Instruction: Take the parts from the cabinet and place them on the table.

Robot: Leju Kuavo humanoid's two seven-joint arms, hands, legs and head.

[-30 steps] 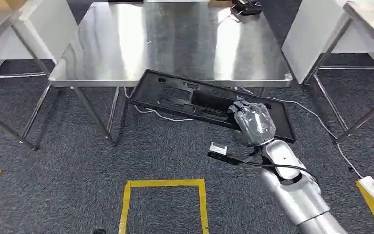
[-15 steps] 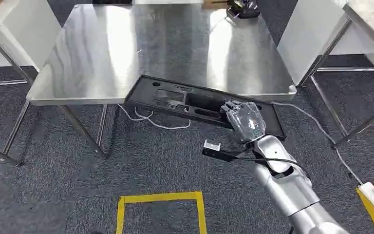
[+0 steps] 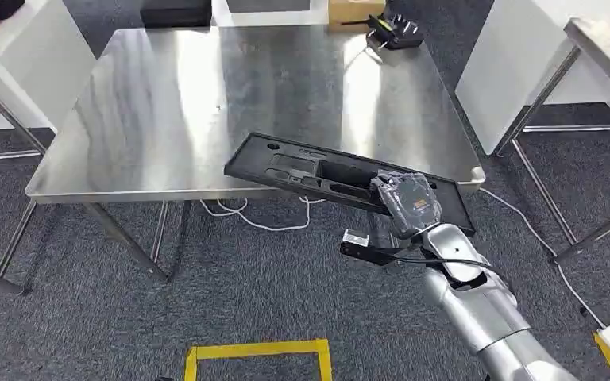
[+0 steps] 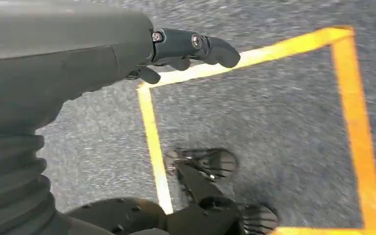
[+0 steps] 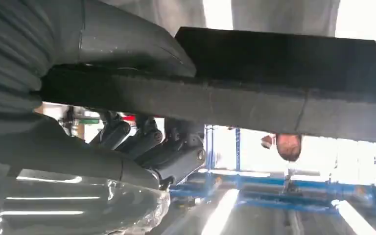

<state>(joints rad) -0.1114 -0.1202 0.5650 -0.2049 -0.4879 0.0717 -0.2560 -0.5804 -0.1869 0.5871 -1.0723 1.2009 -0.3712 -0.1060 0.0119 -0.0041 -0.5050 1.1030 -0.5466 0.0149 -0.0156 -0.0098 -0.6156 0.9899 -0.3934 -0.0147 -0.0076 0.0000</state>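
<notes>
A long flat black plastic part with cut-outs is held level over the front edge of the steel table. My right hand grips its near right end, thumb on one face and fingers on the other. In the right wrist view the part crosses the picture as a dark slab, clamped between the thumb and the darker fingers. My left hand hangs over the carpet with its fingers open and nothing in them.
A black device, a cardboard box and a black case lie at the table's far edge. White panels and another steel table stand to the right. White cable and yellow floor tape lie below.
The camera has come closer to the table. My right hand has lowered the black part a little.
</notes>
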